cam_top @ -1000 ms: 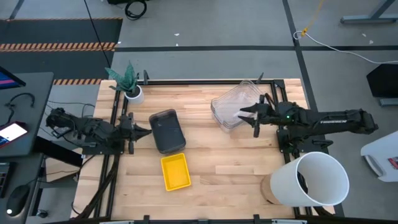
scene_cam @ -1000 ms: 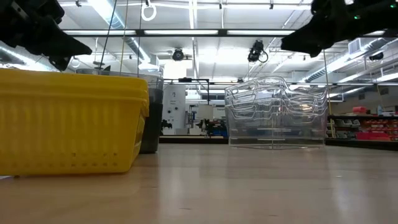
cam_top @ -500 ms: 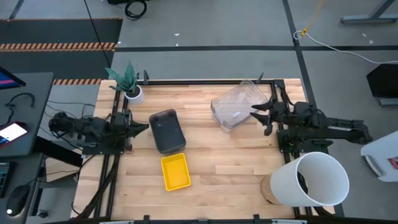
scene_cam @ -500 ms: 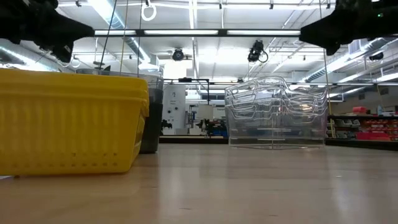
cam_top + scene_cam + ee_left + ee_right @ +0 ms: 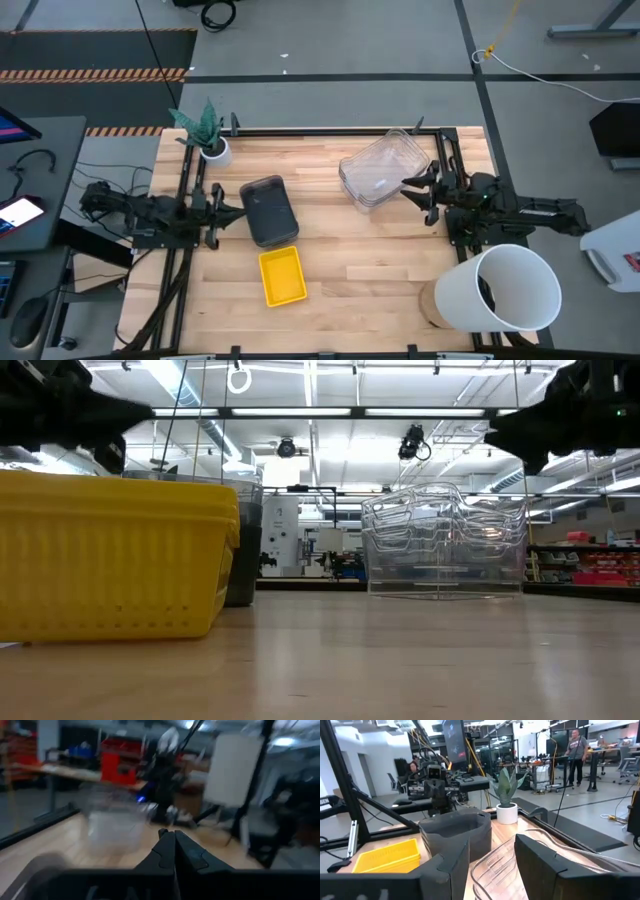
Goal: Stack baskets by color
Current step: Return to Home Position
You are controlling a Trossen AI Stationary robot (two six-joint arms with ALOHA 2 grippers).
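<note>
A yellow basket rests on its base near the table's front middle. A stack of dark grey baskets stands just beyond it. A stack of clear baskets stands at the far right. My left gripper is shut and points level, just left of the grey stack and higher than its rim. My right gripper is open with nothing between its fingers. It hovers level at the clear stack's right side, above the stack. Its wrist view looks over the clear stack, the grey stack and the yellow basket.
A big white bucket stands at the front right corner. A small white plant pot stands at the far left. Black frame rails run along the table's left and right sides. People stand in the room beyond the table.
My right gripper has drawn back from the clear stack toward the table's right edge and has kept its height, staying open. My left gripper has tipped from slanting downward to level, staying shut beside the grey stack. No basket has moved.
</note>
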